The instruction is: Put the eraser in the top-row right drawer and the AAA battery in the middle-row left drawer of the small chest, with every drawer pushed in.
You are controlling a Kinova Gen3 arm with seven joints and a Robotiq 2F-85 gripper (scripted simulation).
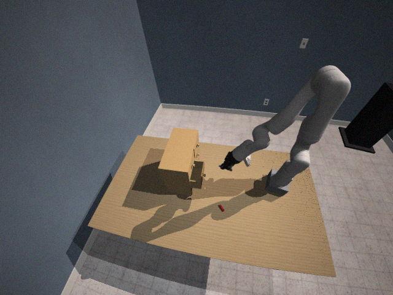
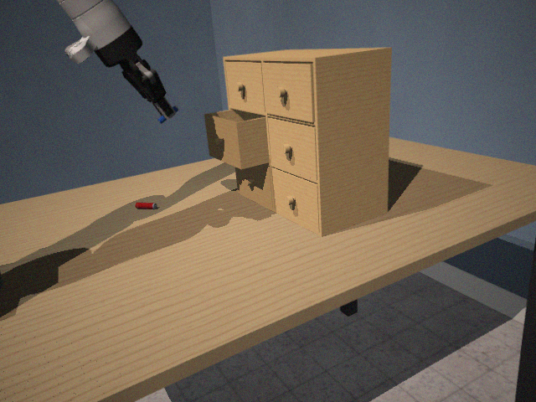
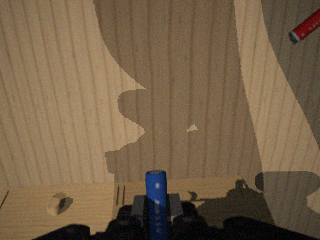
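Note:
My gripper [image 1: 223,167] [image 2: 167,114] [image 3: 157,213] is shut on the slim blue AAA battery [image 2: 162,119] [image 3: 156,184], held across the fingers. It hangs above the table, in front of the chest [image 1: 180,142] [image 2: 353,130] and clear of it. The left drawer of the middle row [image 1: 197,173] [image 2: 252,145] is pulled well out, with its open top showing; its floor is mostly hidden. The right drawer of the top row [image 2: 298,84] is pushed in, as are the other drawers. The chest stands upright. No eraser shows in any view.
A red battery [image 1: 221,208] [image 2: 146,205] [image 3: 307,27] lies on the table [image 1: 269,241] [image 2: 242,268], out in front of the chest. The chest's lower front and a knob [image 3: 57,204] show at the bottom of the wrist view. The arm's base stands opposite the drawer fronts.

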